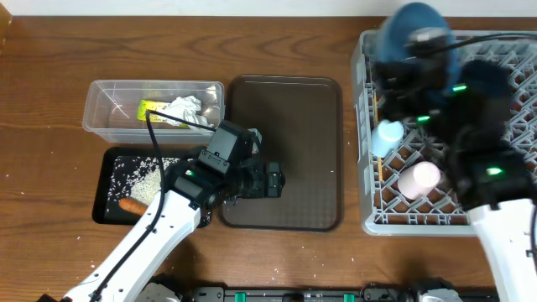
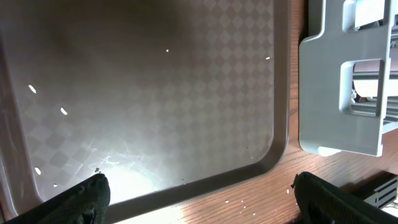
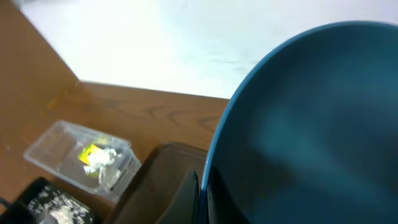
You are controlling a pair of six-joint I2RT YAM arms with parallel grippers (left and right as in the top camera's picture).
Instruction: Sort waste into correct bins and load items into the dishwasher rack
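My right gripper [image 3: 202, 199] is shut on the rim of the round blue plate [image 3: 311, 124], held above the back left part of the grey dishwasher rack [image 1: 369, 220]; the plate also shows in the overhead view [image 1: 415, 29]. A light blue cup [image 1: 388, 134] and a pink cup [image 1: 419, 178] sit in the rack. The clear tub [image 1: 101, 105] holds white tissue [image 1: 183, 109] and the yellow-green wrapper [image 1: 151, 109]. The black tray [image 1: 105, 197] holds rice [image 1: 138, 172] and a carrot piece [image 1: 132, 205]. My left gripper [image 2: 199, 199] is open and empty over the left part of the brown tray.
The brown serving tray [image 1: 285, 109] lies between the bins and the rack, with a few rice grains [image 2: 62, 111] on it. Loose grains [image 2: 239, 202] lie on the wooden table in front of it. The rack's corner [image 2: 339, 112] is close to the tray's right side.
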